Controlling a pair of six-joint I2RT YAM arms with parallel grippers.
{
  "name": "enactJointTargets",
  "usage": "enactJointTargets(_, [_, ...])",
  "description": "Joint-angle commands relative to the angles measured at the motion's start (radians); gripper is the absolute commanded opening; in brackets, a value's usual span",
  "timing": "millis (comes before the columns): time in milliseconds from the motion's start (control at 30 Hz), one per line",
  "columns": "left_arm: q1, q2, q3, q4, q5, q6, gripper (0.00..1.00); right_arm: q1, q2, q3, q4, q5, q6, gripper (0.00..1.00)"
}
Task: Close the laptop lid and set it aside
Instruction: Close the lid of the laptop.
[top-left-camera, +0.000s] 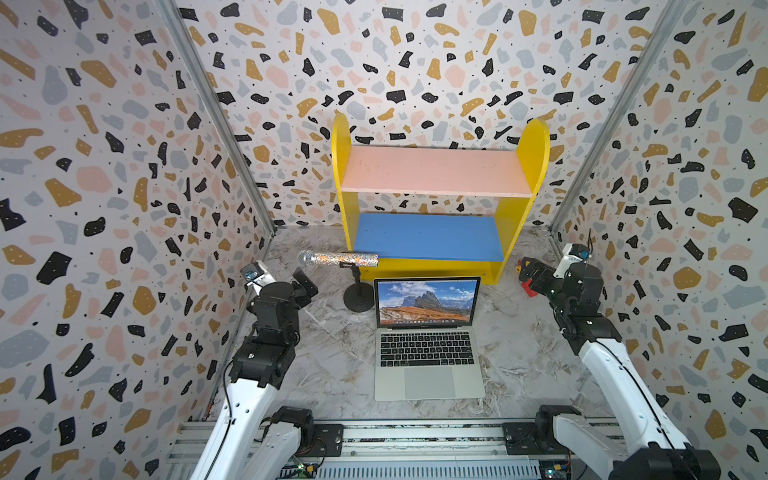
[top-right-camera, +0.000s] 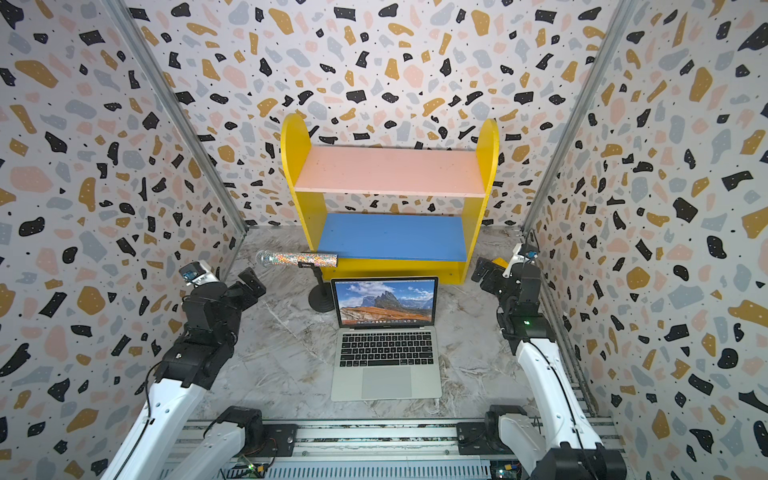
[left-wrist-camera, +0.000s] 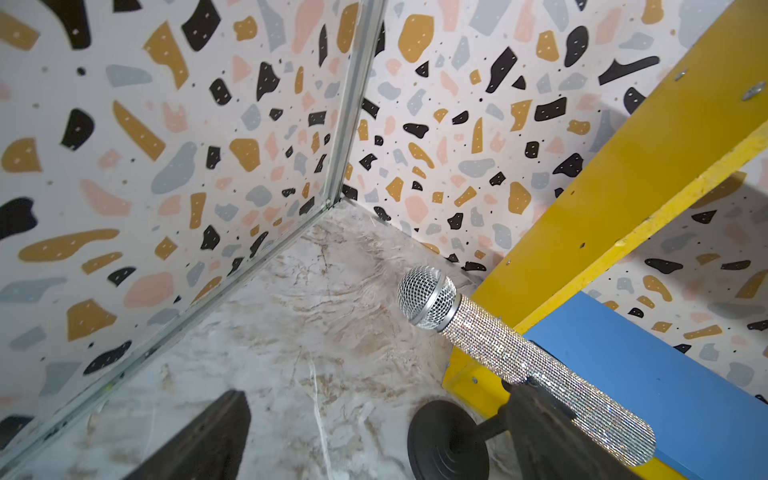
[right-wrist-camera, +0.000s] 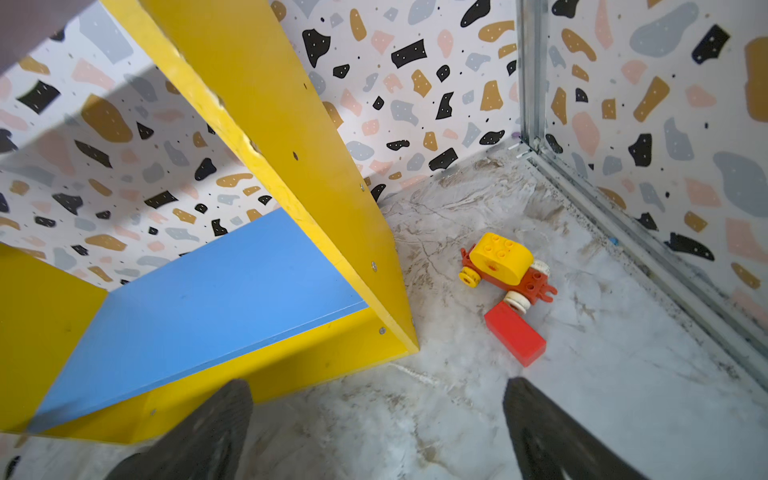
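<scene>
Marble tabletop (top-left-camera: 324, 365), cramped booth. laptop (top-left-camera: 428, 365) open mid-surface, toward front edge. laptop lid (top-left-camera: 427, 302) upright, its back close to yellow shelf (top-left-camera: 432, 270).

left gripper (top-left-camera: 306, 284) and right gripper (top-left-camera: 528, 270) both jaws wide, empty, out near side edges.

My worry: mic stand (top-left-camera: 358, 297) sits just beside lid's left edge. If I reach behind lid there, probably clip mic (top-left-camera: 338, 259) and topple it. Push too low and laptop likely skids instead of folding.

- White walls (top-left-camera: 104, 166) speckled black, ochre, pink and grey enclose three sides.
- Pale veined marble-look floor (top-left-camera: 324, 353).
- Yellow wooden shelf unit (top-left-camera: 348, 208), pink board (top-left-camera: 432, 170) above blue board (top-left-camera: 428, 237).
</scene>
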Motion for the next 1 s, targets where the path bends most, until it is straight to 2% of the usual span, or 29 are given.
enactJointTargets(0, [-0.021,-0.016,0.051,-0.219,0.02,-0.061,0.99,0.003,-0.031,0.059,-0.138,-0.161,0.075,1.0])
enactJointTargets(133, [-0.027,0.005,0.113,-0.284,0.206,-0.023,0.99,0.037,-0.017,0.102,-0.09,-0.346,0.07,1.0])
enactJointTargets(233, [-0.027,0.036,0.141,-0.321,0.344,-0.003,0.99,0.106,0.023,0.174,-0.146,-0.391,-0.028,0.99])
enactJointTargets(333, [-0.027,0.045,0.143,-0.36,0.389,0.042,1.0,0.166,0.064,0.232,-0.191,-0.417,-0.123,0.97])
enactJointTargets(500, [-0.027,0.041,0.141,-0.408,0.412,0.139,1.0,0.267,0.168,0.35,-0.277,-0.426,-0.276,0.91])
enactJointTargets(633, [-0.027,0.031,0.102,-0.384,0.471,0.152,1.0,0.366,0.282,0.466,-0.373,-0.419,-0.375,0.87])
enactJointTargets(833, [-0.026,-0.026,-0.008,-0.316,0.529,0.111,1.0,0.476,0.462,0.665,-0.526,-0.34,-0.464,0.78])
enactJointTargets(967, [-0.027,-0.042,-0.085,-0.287,0.661,0.017,1.0,0.509,0.567,0.778,-0.59,-0.321,-0.463,0.69])
